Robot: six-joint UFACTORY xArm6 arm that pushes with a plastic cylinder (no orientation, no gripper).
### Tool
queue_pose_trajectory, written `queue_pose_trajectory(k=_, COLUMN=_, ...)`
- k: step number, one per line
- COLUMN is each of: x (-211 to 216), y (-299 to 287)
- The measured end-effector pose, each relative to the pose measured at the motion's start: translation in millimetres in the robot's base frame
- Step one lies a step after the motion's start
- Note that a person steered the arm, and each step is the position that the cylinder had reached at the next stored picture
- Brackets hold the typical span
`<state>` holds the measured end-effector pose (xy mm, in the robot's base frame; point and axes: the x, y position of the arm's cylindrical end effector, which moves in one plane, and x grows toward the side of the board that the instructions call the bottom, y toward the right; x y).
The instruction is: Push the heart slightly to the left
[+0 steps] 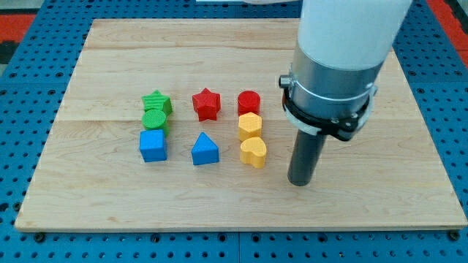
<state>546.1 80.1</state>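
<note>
The yellow heart (pixel 254 152) lies on the wooden board (pixel 241 197), right of centre. My tip (pixel 300 182) stands on the board a short way to the heart's right and slightly toward the view's bottom, apart from it. A yellow hexagon-like block (pixel 249 125) sits just above the heart, touching or nearly touching it. A red cylinder (pixel 248 101) sits above that.
A red star (pixel 206 104) and a blue triangle (pixel 205 150) lie left of the yellow blocks. Further left are a green star (pixel 156 101), a green cylinder (pixel 154 120) and a blue cube (pixel 153 145). The arm's wide body (pixel 336 66) hangs over the board's right part.
</note>
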Motion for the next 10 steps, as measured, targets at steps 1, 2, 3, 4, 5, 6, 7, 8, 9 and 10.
queue_pose_trajectory(k=1, x=-11.8, y=-31.9)
queue_pose_trajectory(k=2, x=-12.6, y=-52.0)
queue_pose_trajectory(k=3, x=-12.8, y=-61.6)
queue_pose_trajectory(k=4, x=-9.1, y=-55.5)
queue_pose_trajectory(k=5, x=1.0, y=3.7)
queue_pose_trajectory(k=6, x=0.9, y=38.4)
queue_pose_trajectory(k=7, x=0.9, y=63.6)
queue_pose_trajectory(k=8, x=0.9, y=66.2)
queue_pose_trajectory(k=9, x=0.1, y=66.2)
queue_pose_trajectory(k=10, x=-17.4, y=66.2)
